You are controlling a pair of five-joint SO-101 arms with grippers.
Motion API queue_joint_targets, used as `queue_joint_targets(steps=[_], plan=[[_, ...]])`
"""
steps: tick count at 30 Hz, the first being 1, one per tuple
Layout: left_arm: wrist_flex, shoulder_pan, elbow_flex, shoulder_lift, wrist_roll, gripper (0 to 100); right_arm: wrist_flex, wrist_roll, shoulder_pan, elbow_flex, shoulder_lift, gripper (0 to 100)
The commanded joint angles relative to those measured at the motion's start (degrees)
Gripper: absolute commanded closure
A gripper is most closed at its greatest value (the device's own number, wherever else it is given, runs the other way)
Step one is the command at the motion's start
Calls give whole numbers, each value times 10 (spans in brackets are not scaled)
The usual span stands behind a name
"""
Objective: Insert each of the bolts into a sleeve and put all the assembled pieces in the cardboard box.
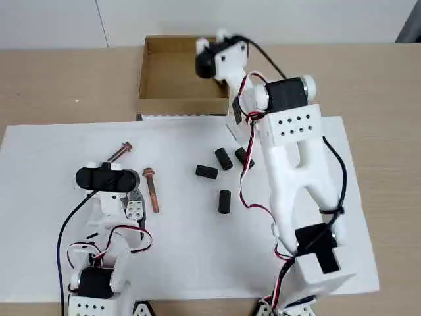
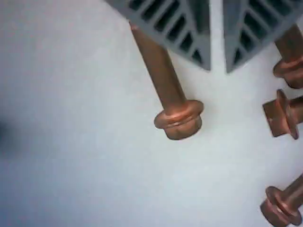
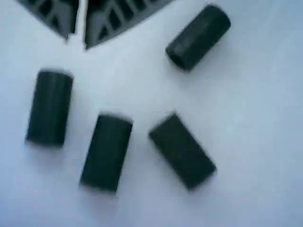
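Several copper bolts lie on the white sheet; one bolt [image 2: 177, 111] lies just under my left gripper [image 2: 218, 70], whose grey fingers stand shut with nothing between them. In the high view two bolts [image 1: 152, 189] show beside the left arm. Several black sleeves [image 3: 106, 151] lie loose beneath my right gripper [image 3: 75, 41], which hangs above them, shut and holding nothing. The high view shows these sleeves [image 1: 224, 201] at the sheet's middle. The cardboard box [image 1: 141, 79] stands at the back, with the right arm's wrist over its back right corner.
A white paper sheet [image 1: 184, 250] covers the wooden table between the arms. The right arm [image 1: 296, 171] stretches across the sheet's right side towards the box.
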Motion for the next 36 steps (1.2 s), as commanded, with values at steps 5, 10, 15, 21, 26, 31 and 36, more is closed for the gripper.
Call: queue_joint_targets(steps=[5, 10, 15, 21, 26, 31, 36], plan=[[2, -4, -2, -5, 3, 994, -45, -5, 16, 88, 29, 994], [2, -4, -2, -5, 3, 994, -69, 18, 11, 91, 82, 908], [2, -4, -2, -5, 3, 994, -106, 25, 12, 91, 131, 869], [2, -4, -2, -5, 3, 994, -145, 47, 14, 91, 166, 867], [2, -4, -2, -5, 3, 994, -153, 48, 13, 91, 196, 868], [2, -4, -2, -5, 3, 994, -168, 48, 15, 91, 229, 869], [2, -4, -2, -5, 3, 994, -170, 48, 16, 91, 261, 915]])
